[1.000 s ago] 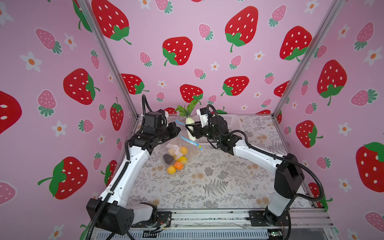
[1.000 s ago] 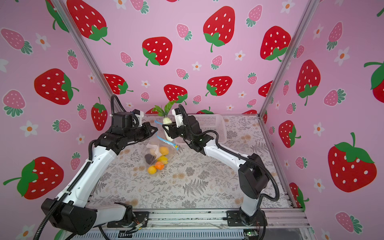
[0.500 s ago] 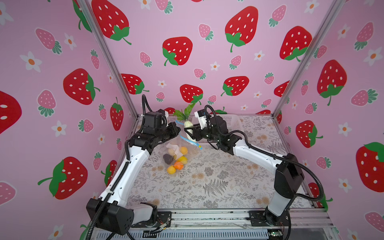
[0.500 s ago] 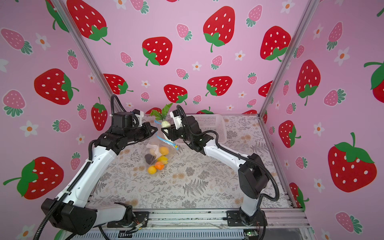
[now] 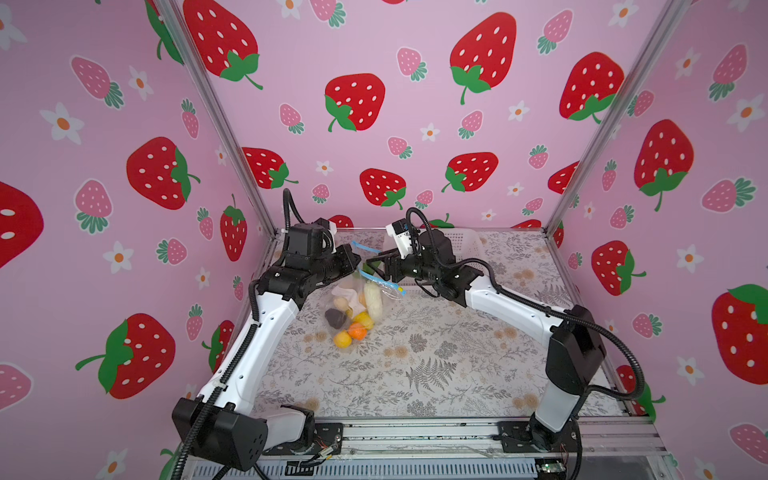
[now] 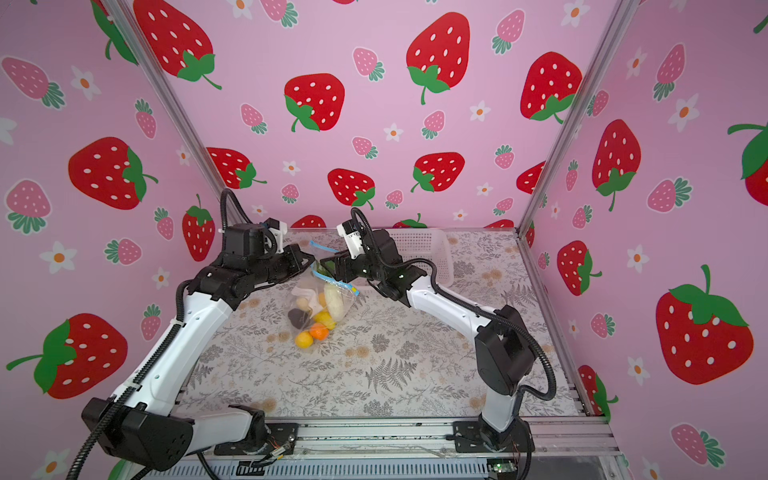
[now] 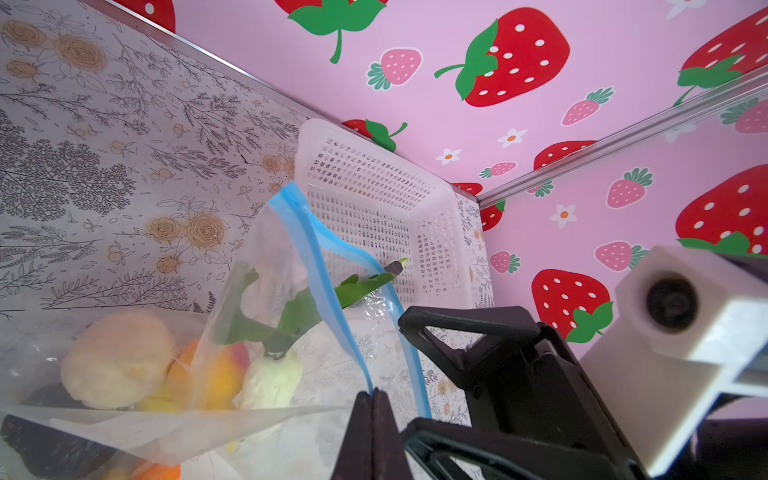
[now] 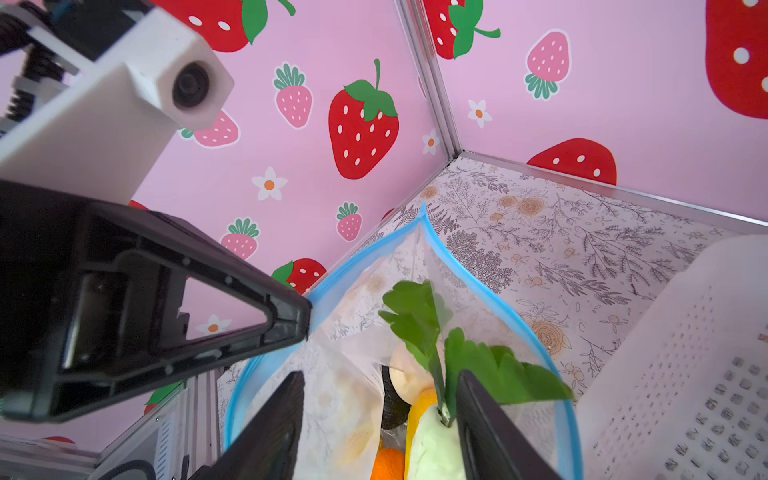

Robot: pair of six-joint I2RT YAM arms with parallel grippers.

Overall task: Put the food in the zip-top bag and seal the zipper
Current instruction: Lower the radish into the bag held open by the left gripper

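1 zip-top bag (image 5: 386,301) holds at least 7 visible food pieces (image 5: 357,331); left jaws clench zipper (image 7: 311,253), right jaws released

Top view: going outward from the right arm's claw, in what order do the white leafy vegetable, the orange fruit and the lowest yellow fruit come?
1. The white leafy vegetable, right beside the right gripper, near the mouth of the zip-top bag.
2. The orange fruit, deeper inside the bag.
3. The lowest yellow fruit, at the bag's bottom end, farthest.
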